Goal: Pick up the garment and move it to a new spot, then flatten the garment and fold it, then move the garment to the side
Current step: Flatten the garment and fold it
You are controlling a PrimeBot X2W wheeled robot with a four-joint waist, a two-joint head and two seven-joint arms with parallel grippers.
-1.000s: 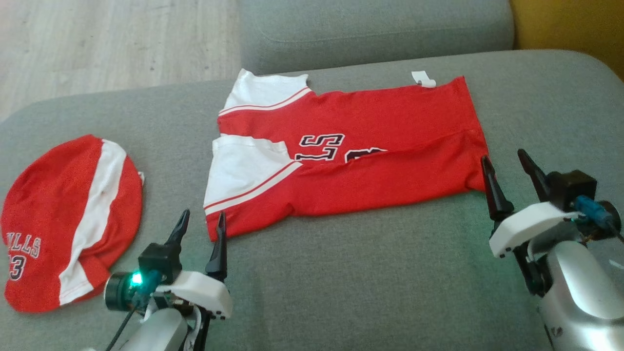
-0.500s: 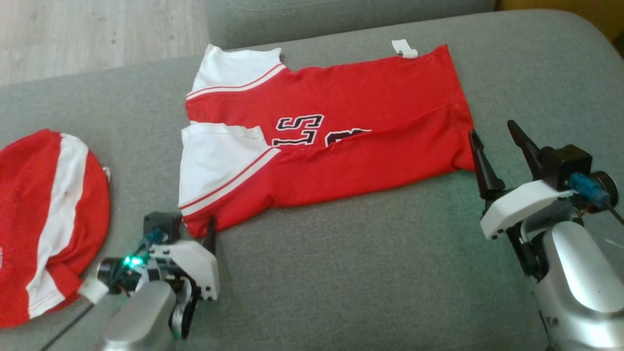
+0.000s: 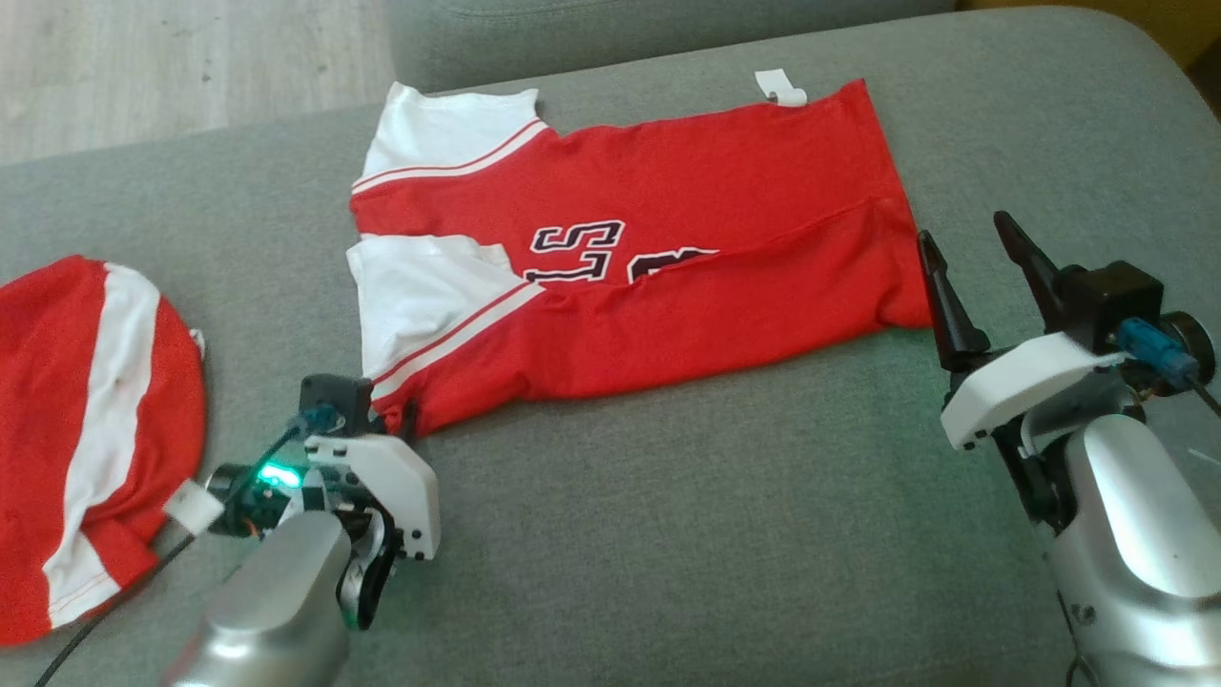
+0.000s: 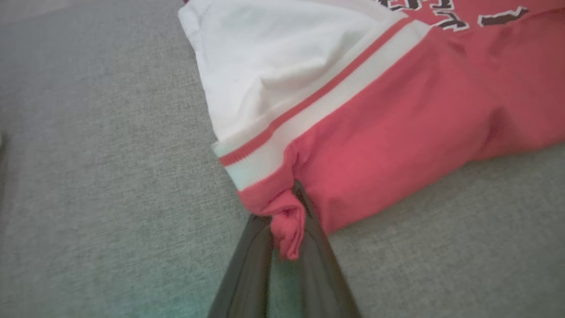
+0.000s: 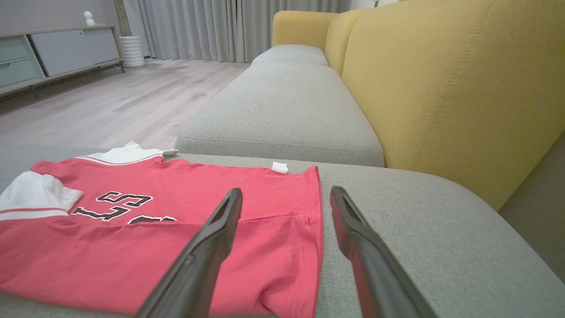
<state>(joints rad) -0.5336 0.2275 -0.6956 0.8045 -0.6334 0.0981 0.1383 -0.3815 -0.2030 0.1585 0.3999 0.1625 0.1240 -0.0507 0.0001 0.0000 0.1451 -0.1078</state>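
Closest to me, my left pincer [image 4: 293, 207] is pressed together on the near corner of the jersey [image 3: 668, 191]. A little nub of red cloth is bunched between the fingers, right below the white sleeve [image 4: 273, 75] with its red stripe. So that corner is pinched, but it's only a small bite, and I reckon it could slip out if I yank.

My right pincer [image 3: 962, 234] is spread wide and empty, just beside the hem [image 5: 315, 229] at the other near corner. It's not on the cloth yet.

The jersey lies across the middle of the grey seat cushion [image 3: 715, 553], looking doubled lengthwise, with the black lettering half covered by the fold. To me it looks thin, floppy and very light. It won't hold any shape, so lifting from one corner would just drag and stretch it. I'd want the right side gripping that hem corner through both layers, then both corners raised together so the fold stays put.

Off to my left sits a second red-and-white garment [image 3: 95, 401], well apart. At the jersey's far edge a small white care label [image 3: 780, 88] sticks out.
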